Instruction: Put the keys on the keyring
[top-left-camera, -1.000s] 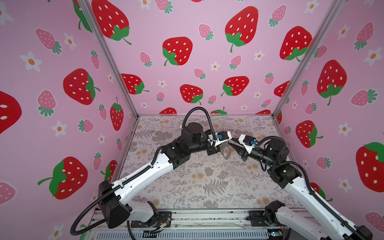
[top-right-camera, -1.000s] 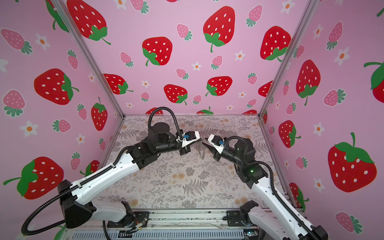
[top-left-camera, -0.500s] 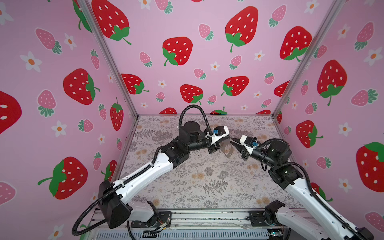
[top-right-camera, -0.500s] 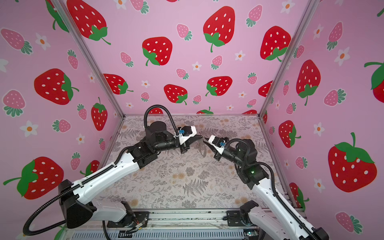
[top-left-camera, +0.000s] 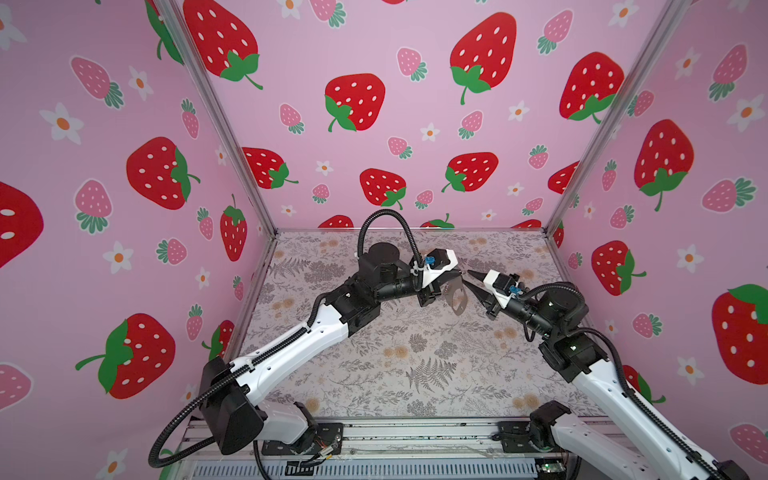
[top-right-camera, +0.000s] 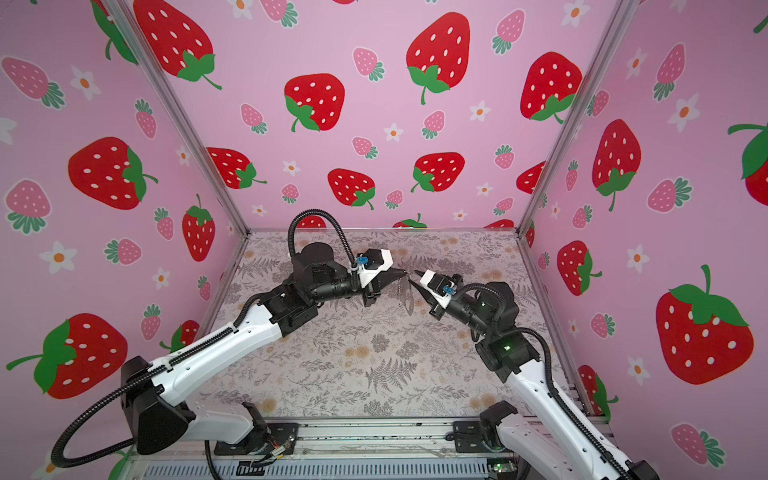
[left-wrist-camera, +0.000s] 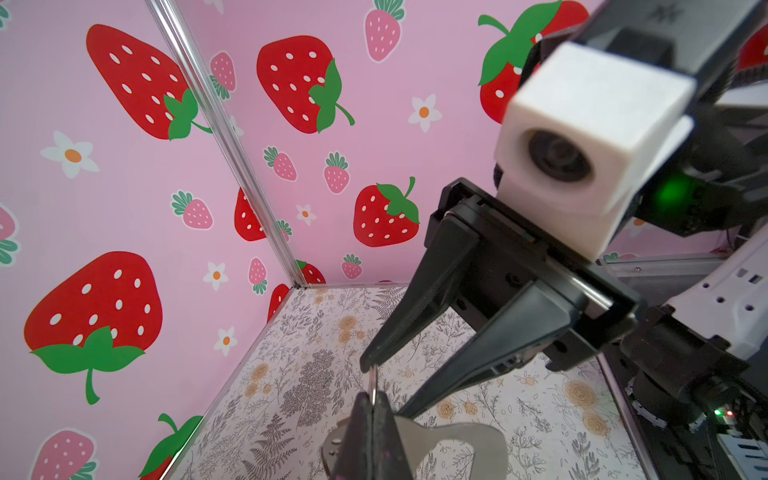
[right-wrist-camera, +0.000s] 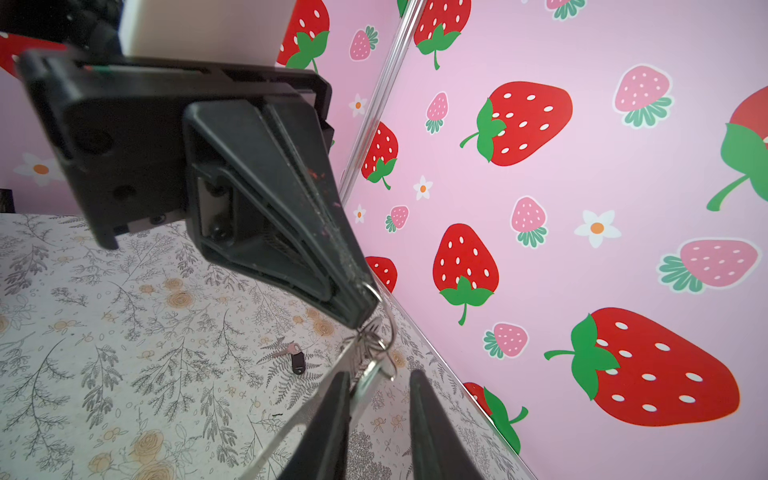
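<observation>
Since in both top views the left gripper (top-left-camera: 458, 272) alone was clamped on the keyring (top-left-camera: 457, 298), it dangled above the table (top-left-camera: 415, 353) and could slip. In the left wrist view the right gripper (left-wrist-camera: 384, 388) stood apart at the pinched ring (left-wrist-camera: 372, 384), where a nudge might twist it loose; the right wrist view showed a black-tagged key (right-wrist-camera: 293, 357) lying unheld on the table.

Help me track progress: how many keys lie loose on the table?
1, in the right wrist view: a black-tagged key on the floral table. Others may hide among the rings of the keyring in the left claw.
</observation>
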